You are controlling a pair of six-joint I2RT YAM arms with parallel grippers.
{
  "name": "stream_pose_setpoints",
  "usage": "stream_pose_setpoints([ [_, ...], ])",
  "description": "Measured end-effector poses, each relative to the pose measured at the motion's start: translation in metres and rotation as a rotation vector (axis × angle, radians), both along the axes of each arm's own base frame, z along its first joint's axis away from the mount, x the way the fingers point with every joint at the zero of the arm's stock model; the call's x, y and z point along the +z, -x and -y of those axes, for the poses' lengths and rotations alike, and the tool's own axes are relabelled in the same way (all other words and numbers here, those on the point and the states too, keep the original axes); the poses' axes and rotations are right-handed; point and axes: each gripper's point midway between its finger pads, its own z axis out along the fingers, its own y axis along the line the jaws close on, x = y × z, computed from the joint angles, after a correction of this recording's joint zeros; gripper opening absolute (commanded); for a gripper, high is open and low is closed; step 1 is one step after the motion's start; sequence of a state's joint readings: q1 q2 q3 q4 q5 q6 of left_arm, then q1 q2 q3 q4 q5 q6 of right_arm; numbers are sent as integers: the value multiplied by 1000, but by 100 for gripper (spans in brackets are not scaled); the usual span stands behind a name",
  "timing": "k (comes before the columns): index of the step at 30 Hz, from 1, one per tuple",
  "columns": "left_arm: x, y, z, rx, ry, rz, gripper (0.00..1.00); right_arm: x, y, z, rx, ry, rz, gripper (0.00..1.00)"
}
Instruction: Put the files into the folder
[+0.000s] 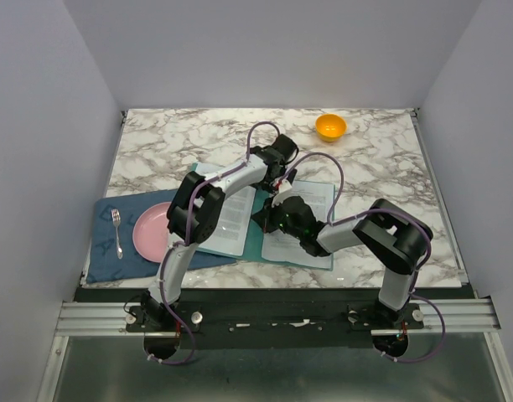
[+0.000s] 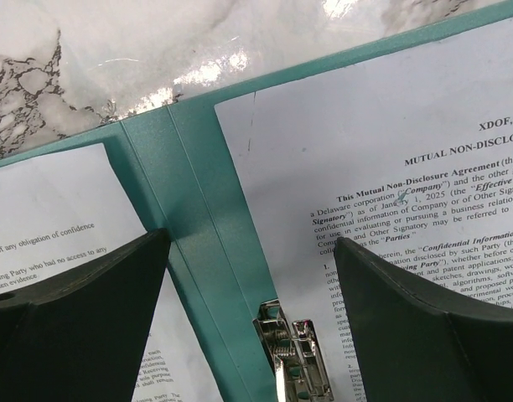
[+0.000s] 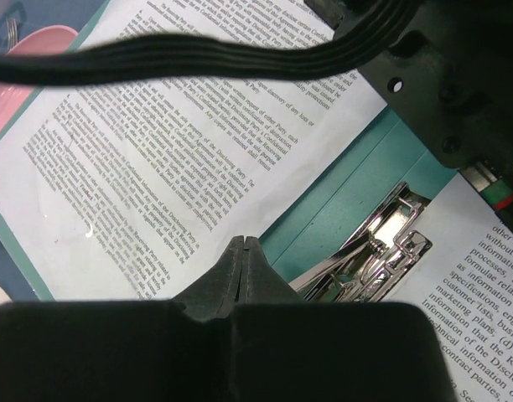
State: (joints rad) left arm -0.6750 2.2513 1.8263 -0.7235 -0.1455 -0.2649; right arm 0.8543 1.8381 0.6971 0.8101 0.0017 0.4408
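Folder [image 1: 255, 241] lies open and flat near the tabletop [image 1: 374, 159] centre: teal plastic, with a metal clip [image 3: 382, 251] on the inner spine. Files [image 2: 391, 167], white sheets of dense black print, rest inside on both halves, at 9 and 3 o'clock of the spine. Left jaws spread wide, hanging over the spine toward its 12 o'clock end. Right jaws pressed together, pinching nothing, tip just beside the clip.
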Motion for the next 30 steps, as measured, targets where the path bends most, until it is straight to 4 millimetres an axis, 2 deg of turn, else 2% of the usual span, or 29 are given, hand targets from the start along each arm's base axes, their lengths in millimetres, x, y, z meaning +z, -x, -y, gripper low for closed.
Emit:
stream_pose_setpoints([
  [21,-1,3,-1,-60,24,21,90,-33,27,9,-58,-17,-215,0],
  [30,-1,2,-1,-89,32,44,89,-33,26,9,-73,-33,-234,0],
])
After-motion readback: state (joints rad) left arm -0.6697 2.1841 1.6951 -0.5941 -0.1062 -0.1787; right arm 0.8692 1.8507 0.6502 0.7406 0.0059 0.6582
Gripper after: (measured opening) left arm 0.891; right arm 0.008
